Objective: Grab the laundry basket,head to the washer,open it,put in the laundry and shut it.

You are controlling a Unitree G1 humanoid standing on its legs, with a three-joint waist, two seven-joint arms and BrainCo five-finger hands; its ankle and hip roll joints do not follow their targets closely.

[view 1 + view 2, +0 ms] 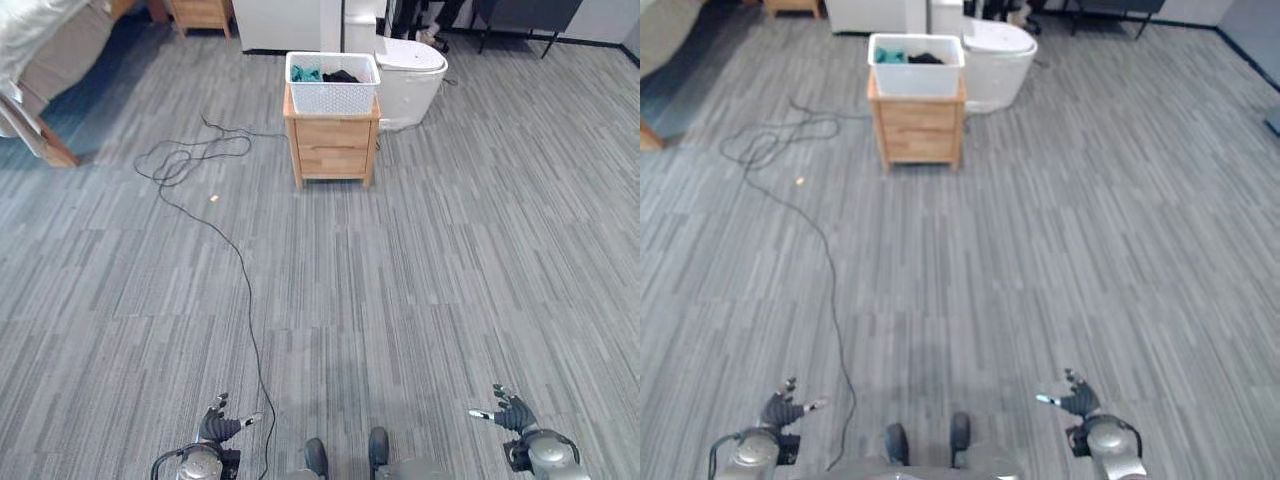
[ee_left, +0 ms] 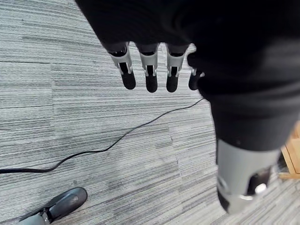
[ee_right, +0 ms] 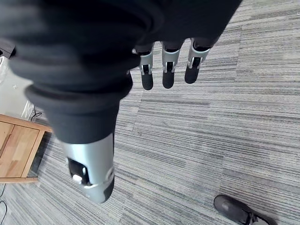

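Grey striped plank floor (image 1: 430,280), white perforated laundry basket (image 1: 332,82) with teal and dark clothes on a small wooden cabinet (image 1: 332,146) far ahead, rounded white toilet (image 1: 412,75) just beside it, left hand (image 1: 222,425) and right hand (image 1: 512,413) low, fingers relaxed and empty, well apart from the basket.

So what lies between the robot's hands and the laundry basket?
Grey floor with a loose black cable in the left eye view. The laundry basket sits far ahead on a wooden nightstand; left hand and right hand are open.
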